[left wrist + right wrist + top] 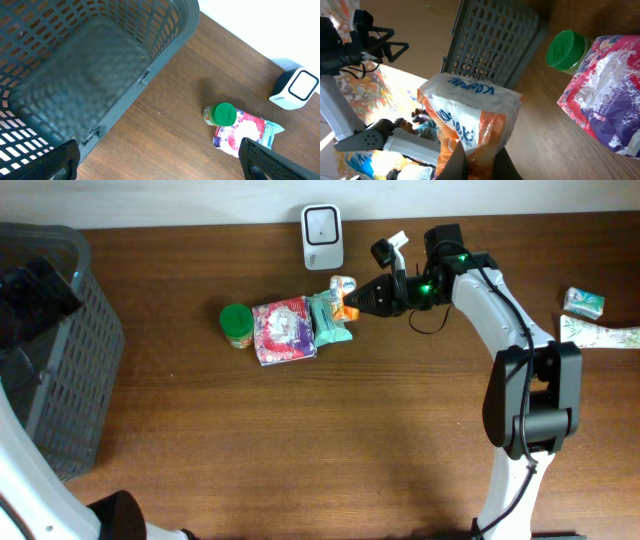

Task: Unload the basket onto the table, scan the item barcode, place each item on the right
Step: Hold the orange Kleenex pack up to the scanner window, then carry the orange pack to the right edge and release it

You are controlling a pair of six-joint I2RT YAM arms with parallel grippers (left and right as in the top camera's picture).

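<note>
My right gripper (356, 301) holds one orange tissue pack (470, 110); my left gripper (157, 167) is wide open. I count one jar (236, 323), one red packet (283, 330), one teal packet (328, 322).

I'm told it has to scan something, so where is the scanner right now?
In the overhead view the white scanner stands at the far edge of the table, just behind the tissue pack held in the right gripper.

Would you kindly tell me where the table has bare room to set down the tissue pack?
The brown wooden table is bare along the front, between the grey plastic basket and the right arm's base, and between basket and green-lidded jar. Crowded: from that jar past the red-and-white packet to the right pincer.
</note>
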